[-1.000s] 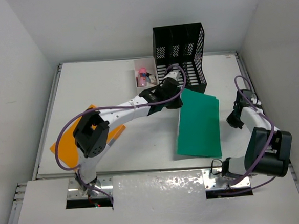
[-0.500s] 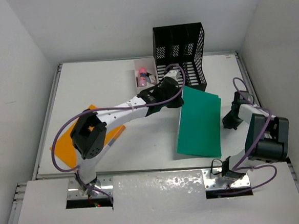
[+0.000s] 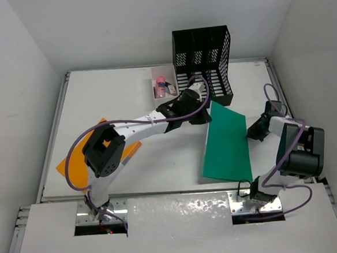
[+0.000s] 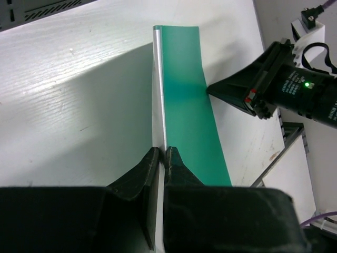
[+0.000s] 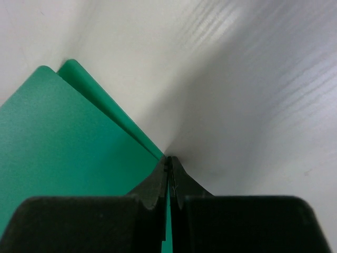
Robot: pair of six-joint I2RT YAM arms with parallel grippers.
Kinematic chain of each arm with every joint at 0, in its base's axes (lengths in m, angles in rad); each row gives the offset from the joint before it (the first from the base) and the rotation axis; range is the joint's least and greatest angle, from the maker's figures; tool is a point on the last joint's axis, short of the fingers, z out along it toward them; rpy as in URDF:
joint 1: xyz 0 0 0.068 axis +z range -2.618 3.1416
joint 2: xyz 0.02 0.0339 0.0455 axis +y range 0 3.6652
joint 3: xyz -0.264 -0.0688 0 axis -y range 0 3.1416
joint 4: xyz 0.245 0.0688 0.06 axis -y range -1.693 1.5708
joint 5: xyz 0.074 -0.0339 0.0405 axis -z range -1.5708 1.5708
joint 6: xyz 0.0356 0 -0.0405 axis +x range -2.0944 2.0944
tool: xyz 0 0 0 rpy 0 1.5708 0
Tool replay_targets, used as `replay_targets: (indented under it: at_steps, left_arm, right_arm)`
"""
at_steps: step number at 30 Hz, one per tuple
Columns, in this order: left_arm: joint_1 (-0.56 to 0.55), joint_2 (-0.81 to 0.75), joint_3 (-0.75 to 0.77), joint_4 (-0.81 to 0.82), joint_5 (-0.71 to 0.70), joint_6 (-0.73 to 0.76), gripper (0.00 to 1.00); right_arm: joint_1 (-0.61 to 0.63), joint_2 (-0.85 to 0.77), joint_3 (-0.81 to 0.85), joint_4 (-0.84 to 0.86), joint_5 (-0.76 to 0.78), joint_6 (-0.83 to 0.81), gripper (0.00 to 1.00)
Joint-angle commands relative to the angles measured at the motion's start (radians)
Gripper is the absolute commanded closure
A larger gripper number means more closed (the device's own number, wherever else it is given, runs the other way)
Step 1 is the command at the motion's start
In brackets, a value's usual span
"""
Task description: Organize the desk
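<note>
On the white desk a green folder stands tilted, lifted along one long side. My left gripper is shut on its far left corner; in the left wrist view the jaws pinch the folder's pale edge. My right gripper is shut on the folder's right edge; in the right wrist view the jaws pinch the green sheet. The right gripper also shows in the left wrist view. An orange folder lies flat at the left, partly under the left arm.
A black mesh file organizer stands at the back, just behind the left gripper. A small white open box with a pink item sits left of it. White walls enclose the desk on three sides.
My right gripper has moved left to the green folder's right edge and closed on it. The folder now stands more steeply and looks narrower from above. The left gripper has barely moved.
</note>
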Motion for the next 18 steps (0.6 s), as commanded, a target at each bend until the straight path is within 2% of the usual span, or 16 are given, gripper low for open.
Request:
replay_targets:
  at_steps: [1, 8, 12, 18]
  left_arm:
    - [-0.017, -0.003, -0.001, 0.105, 0.105, -0.016, 0.99]
    - [-0.016, 0.031, 0.000, 0.139, 0.147, -0.019, 0.80]
    - [-0.016, 0.045, -0.012, 0.138, 0.152, -0.019, 0.74]
    - [-0.016, 0.094, 0.034, 0.087, 0.154, -0.001, 0.74]
  right_arm:
    - [0.014, 0.103, -0.063, -0.063, -0.025, 0.001, 1.00]
    - [0.015, 0.109, -0.071, -0.060, -0.028, -0.001, 1.00]
    - [0.015, 0.107, -0.066, -0.060, -0.029, -0.006, 1.00]
    - [0.015, 0.107, -0.070, -0.057, -0.035, -0.006, 1.00]
